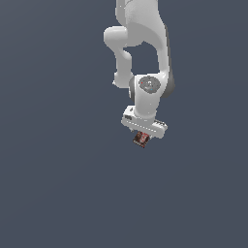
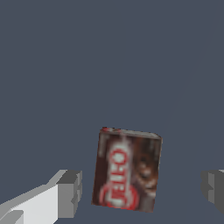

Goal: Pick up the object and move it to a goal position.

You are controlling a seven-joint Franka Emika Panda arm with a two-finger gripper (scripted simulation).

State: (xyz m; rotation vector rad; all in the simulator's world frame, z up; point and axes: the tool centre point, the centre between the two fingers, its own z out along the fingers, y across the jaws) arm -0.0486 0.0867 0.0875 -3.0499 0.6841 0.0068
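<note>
The exterior view has the white arm [image 1: 140,53] reaching down over a plain dark blue-grey floor [image 1: 58,184], its upper links cut off by the frame edge. The gripper [image 1: 144,131] hangs over the box [image 1: 141,138], hiding only a small part of it; most of its dark brown and red face shows. In the wrist view the box [image 2: 127,173] lies flat between the spread fingers [image 2: 70,192], touching neither, so the gripper is released. Its whitish lettering is blurred but reads "JELL-O"
</note>
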